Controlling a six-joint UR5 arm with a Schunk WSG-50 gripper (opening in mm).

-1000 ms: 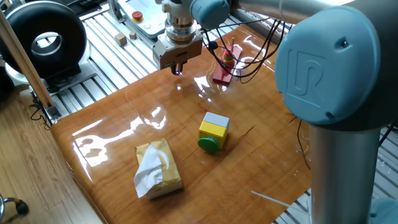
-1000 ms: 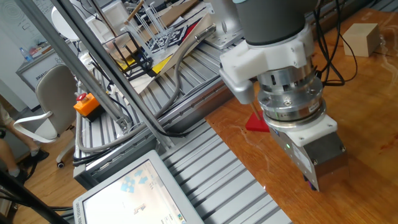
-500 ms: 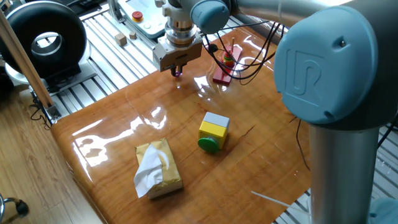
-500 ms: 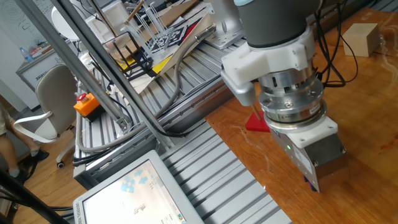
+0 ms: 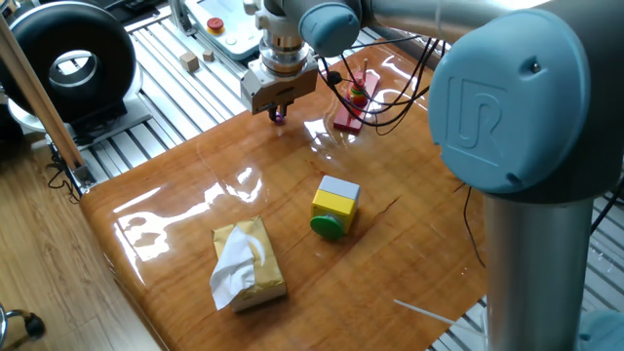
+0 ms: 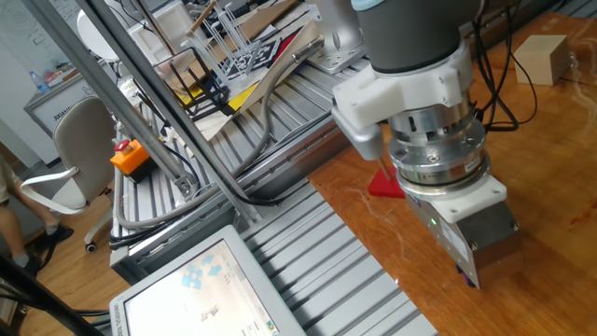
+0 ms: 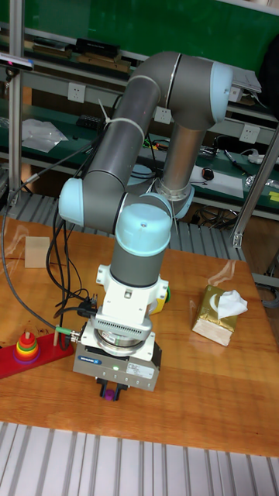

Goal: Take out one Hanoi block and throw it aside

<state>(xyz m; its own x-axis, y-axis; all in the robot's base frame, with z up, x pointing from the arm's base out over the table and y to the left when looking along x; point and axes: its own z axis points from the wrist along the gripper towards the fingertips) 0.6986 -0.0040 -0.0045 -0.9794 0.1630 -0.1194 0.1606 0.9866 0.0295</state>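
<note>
The Hanoi block [image 7: 109,395], a tiny purple piece, is seen pinched at the tip of the gripper [image 7: 111,392], which is closed on it and held low over the surface [image 5: 292,224] near its edge, at about 11 o'clock in one fixed view. It is judged to be carried there, well away from the peg tower [image 5: 360,94], so that it can be let go off to the side. The tower, with red, yellow and green rings on its peg, is seen standing on a red base [image 7: 31,358], at about 9 o'clock of the gripper in the tall view. Nearer the middle of the surface a yellow cube [image 5: 334,206] rests. A gold tissue box [image 5: 249,263] is the only container shown; a white tissue is drawn up through its opening.
</note>
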